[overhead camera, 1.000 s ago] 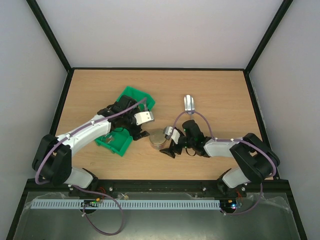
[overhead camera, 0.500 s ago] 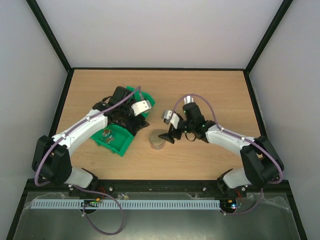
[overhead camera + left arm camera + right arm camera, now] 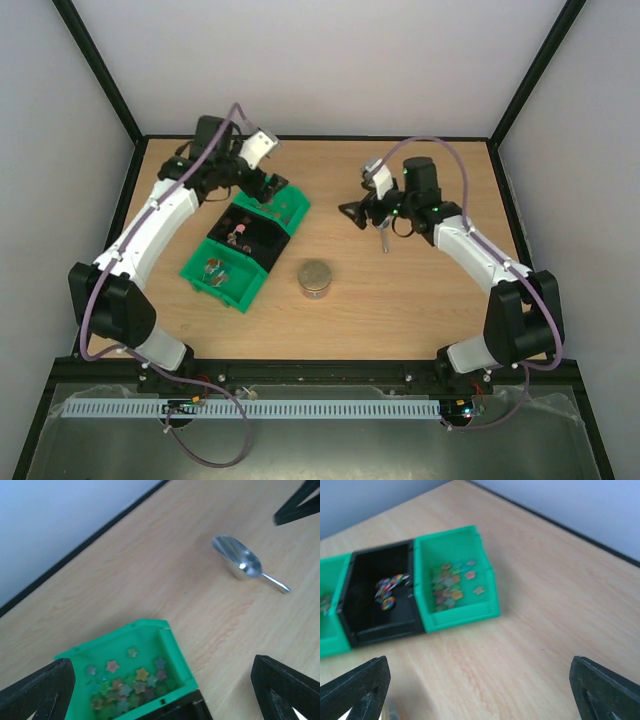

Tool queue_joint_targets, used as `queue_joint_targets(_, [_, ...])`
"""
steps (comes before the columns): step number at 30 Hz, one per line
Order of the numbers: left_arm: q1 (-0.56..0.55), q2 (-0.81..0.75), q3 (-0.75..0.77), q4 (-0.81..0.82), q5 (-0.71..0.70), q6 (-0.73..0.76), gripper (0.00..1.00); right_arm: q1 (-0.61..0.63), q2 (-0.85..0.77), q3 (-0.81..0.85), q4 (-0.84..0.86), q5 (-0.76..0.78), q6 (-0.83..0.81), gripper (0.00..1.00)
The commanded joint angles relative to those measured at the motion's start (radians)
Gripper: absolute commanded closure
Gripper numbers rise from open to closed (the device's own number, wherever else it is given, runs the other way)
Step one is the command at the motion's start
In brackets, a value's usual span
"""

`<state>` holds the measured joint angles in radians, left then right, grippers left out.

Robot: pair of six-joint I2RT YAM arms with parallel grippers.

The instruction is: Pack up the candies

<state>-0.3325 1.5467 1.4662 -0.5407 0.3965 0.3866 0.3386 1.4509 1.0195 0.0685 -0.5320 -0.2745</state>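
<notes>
From overhead we see the left gripper (image 3: pixel 268 186) hanging over the far end of a row of three plastic bins (image 3: pixel 212 290), green, black and green. The row lies at about 9 o'clock on the wooden table (image 3: pixel 420 310). The left wrist camera shows both black fingers (image 3: pixel 37 690) spread wide, gripping nothing. The right gripper (image 3: pixel 357 212) hovers at about 1 o'clock of the table's centre. In its own wrist view its fingers are parted just as widely and likewise hold nothing.

The candies (image 3: pixel 239 236), tiny sweets in mixed colours, sit in the bins: a small cluster in the black middle bin and a few in the near green one. The far green bin holds little star-shaped pieces (image 3: pixel 127 685). A silver metal scoop (image 3: pixel 239 561) lies flat on the wood beneath the right gripper, well apart from the bins. A small round clear jar (image 3: pixel 316 277) stands upright near the table's centre, at 4 o'clock of the bins.
</notes>
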Motion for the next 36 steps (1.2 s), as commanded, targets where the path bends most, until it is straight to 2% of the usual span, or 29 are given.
queue_joint_targets(1, [0.098, 0.036, 0.118, -0.118, 0.019, -0.081, 0.01, -0.090, 0.018, 0.090, -0.047, -0.034, 0.153, 0.01])
queue_joint_targets(5, [0.207, 0.070, 0.203, -0.189, 0.031, -0.143, 0.01, -0.213, 0.012, 0.109, -0.021, -0.073, 0.247, 0.01])
queue_joint_targets(8, [0.270, 0.100, 0.260, -0.247, 0.029, -0.155, 0.01, -0.283, -0.003, 0.121, -0.042, -0.076, 0.256, 0.01])
queue_joint_targets(13, [0.361, 0.099, 0.227, -0.244, -0.006, -0.185, 0.01, -0.385, -0.062, 0.093, -0.073, -0.083, 0.264, 0.02])
queue_joint_targets(19, [0.468, 0.042, 0.030, -0.120, -0.065, -0.263, 0.01, -0.498, -0.167, -0.058, -0.040, -0.091, 0.308, 0.01])
queue_joint_targets(28, [0.522, -0.081, -0.281, 0.031, -0.151, -0.309, 0.01, -0.541, -0.233, -0.243, 0.011, -0.060, 0.389, 0.01])
queue_joint_targets(36, [0.536, -0.138, -0.386, 0.076, -0.182, -0.360, 0.01, -0.540, -0.210, -0.271, 0.066, -0.081, 0.434, 0.01])
